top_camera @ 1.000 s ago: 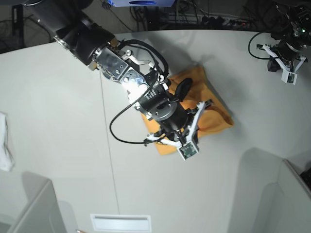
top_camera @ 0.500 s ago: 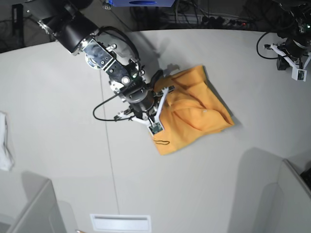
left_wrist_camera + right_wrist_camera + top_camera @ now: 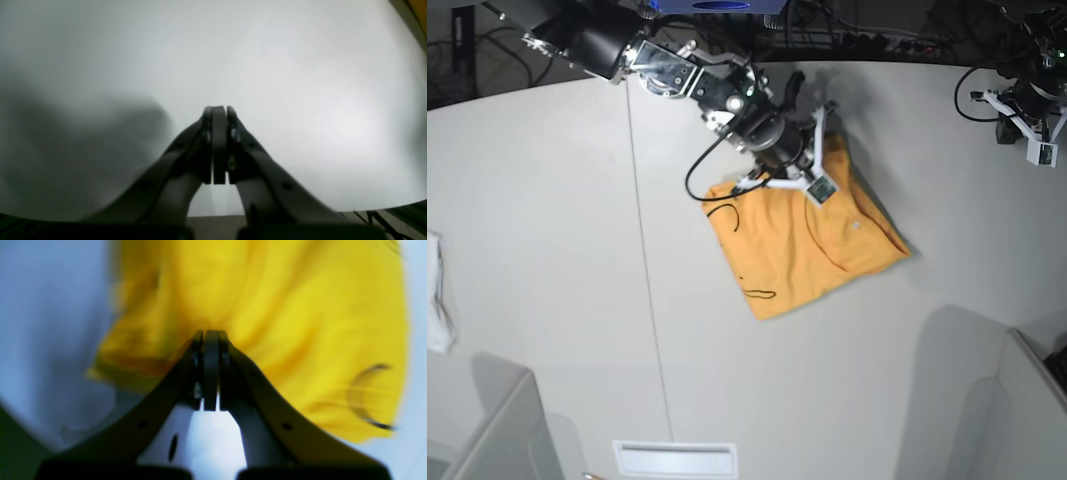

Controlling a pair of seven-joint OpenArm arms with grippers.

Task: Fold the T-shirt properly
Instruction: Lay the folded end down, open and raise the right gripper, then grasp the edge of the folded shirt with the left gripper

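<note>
The right hand (image 3: 812, 160) hangs over the far upper edge of the T-shirt (image 3: 807, 240), its jaws pressed together and nothing caught between them; in the right wrist view the cloth fills the field just beyond the closed tips, blurred. The left hand (image 3: 1027, 115) stands well apart at the far corner of the tabletop (image 3: 547, 260), likewise closed and empty, with only bare surface beneath it in its own wrist view. The right arm is plainly the nearer. From that hand the shirt spreads toward the tabletop's near edge and slightly toward the right arm's own side, its long axis on a diagonal. It lies as a compact, roughly four-sided fold, light orange, with some wrinkles, one raised fold line across it, and thin black cursive strokes near the lower edge. Judgement: folding appears largely complete.
</note>
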